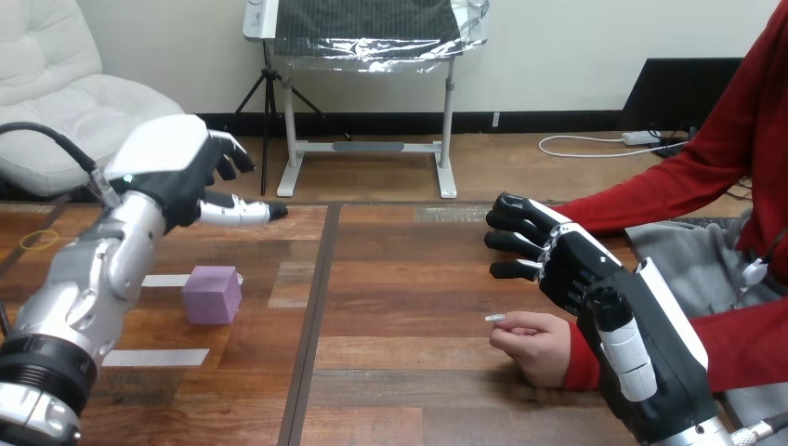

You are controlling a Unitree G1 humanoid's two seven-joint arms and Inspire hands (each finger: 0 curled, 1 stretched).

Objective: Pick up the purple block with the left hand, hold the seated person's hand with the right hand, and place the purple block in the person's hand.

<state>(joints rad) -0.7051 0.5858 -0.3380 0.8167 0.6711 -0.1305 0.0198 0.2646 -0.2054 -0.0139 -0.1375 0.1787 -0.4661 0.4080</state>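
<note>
Currently the block [212,295] sits at 6 o'clock from the spread, empty left hand [177,172]; the right hand [571,269], loosely open, hovers 1 o'clock of the person's hand [539,348], whose curled fingers could shed it.

Near the tabletop's [409,307] right edge, the right hand [581,274] covers the forearm behind the person's hand [534,346].

The left arm [88,279] is a rounded silver metal forearm with a black ribbed ring low down. The left hand [172,167] is black under a smooth white shell, its fingers [243,213] pale with black tips. The right hand [604,307] is black, with white shells along its back.
</note>
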